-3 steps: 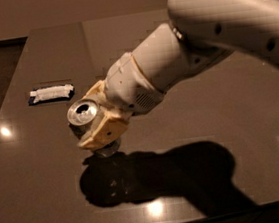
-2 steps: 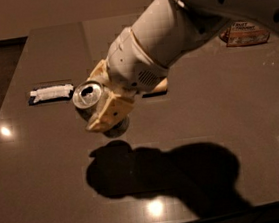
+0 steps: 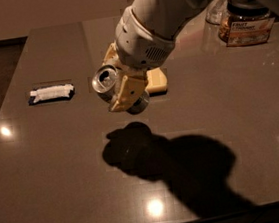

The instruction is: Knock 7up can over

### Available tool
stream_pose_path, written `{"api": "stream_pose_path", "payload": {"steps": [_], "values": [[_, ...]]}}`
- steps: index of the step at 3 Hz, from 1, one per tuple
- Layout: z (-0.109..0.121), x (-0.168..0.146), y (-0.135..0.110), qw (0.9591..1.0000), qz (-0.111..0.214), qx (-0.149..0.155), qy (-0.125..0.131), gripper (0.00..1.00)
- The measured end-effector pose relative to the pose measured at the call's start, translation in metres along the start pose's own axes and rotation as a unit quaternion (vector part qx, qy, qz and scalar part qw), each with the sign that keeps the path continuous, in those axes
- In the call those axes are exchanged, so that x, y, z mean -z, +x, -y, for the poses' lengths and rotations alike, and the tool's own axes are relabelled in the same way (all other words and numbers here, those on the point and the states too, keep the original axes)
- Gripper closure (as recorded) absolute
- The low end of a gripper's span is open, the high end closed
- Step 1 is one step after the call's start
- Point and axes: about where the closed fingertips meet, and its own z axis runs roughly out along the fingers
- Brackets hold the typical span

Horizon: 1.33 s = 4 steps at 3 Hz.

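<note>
Over the dark table (image 3: 40,165), the gripper (image 3: 121,88) has its jaws clamped on the 7up can (image 3: 105,81), held tilted and apparently clear of the surface. The move probably goes best if the can is lowered onto its side before release, so it doesn't roll away.

Dark table (image 3: 48,194). White wrapped bar (image 3: 52,93) at left. Yellow block (image 3: 158,80) just behind my gripper (image 3: 117,83). Labelled jar (image 3: 246,23) far right, clear glass (image 3: 217,9) beside it.
</note>
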Motion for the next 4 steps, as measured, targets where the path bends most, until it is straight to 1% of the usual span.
{"api": "stream_pose_path", "payload": {"steps": [1,2,3,4], "values": [[0.0,-0.005,0.019,0.9986,-0.048,0.018,-0.01,1.0],[-0.002,-0.014,0.031,0.9949,-0.088,0.046,-0.017,0.85],[-0.004,-0.03,0.045,0.9878,-0.127,0.083,-0.035,0.54],[-0.007,-0.042,0.055,0.9832,-0.147,0.098,-0.047,0.31]]}}
